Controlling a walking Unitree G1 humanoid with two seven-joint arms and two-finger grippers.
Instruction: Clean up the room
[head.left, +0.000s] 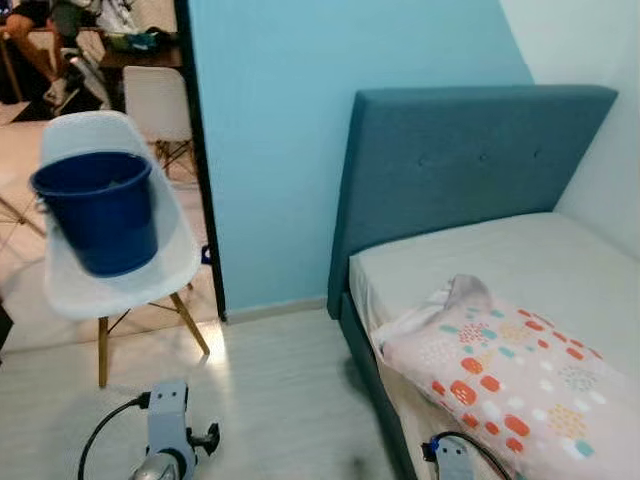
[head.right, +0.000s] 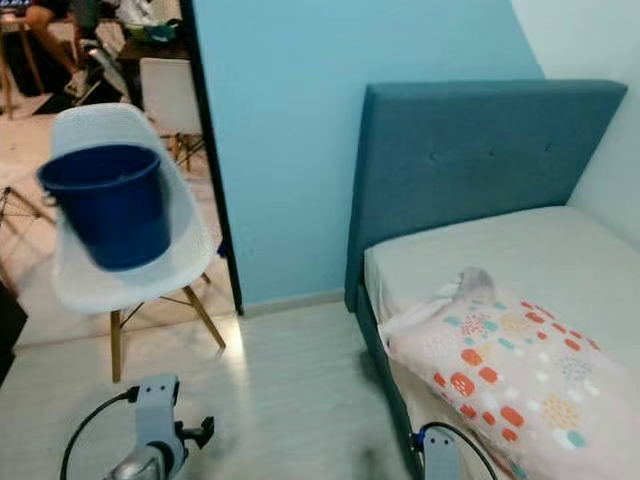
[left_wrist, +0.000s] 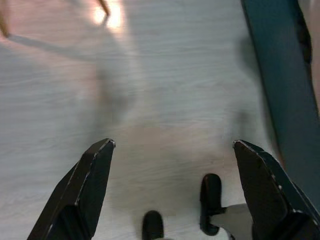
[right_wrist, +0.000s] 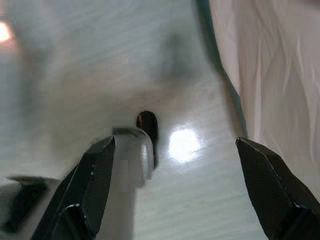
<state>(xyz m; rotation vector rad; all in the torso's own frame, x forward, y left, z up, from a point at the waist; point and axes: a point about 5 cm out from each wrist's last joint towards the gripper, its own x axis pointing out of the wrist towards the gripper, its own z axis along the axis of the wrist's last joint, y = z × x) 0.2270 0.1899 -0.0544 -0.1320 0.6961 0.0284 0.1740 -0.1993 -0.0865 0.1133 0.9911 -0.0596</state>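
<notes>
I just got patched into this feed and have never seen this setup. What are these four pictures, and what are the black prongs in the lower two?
The top two pictures come from the two eyes of a camera on a walking robot's head, looking down at a bedroom. They show a blue bucket sitting on a white chair, a bed with a teal headboard, and a patterned pillow on it. The silver parts at the bottom are the robot's arms.

The lower two pictures come from cameras on its wrists. The black prongs are each claw's two fingers: the left claw and the right claw are both open, hold nothing, and point at the floor.
</notes>
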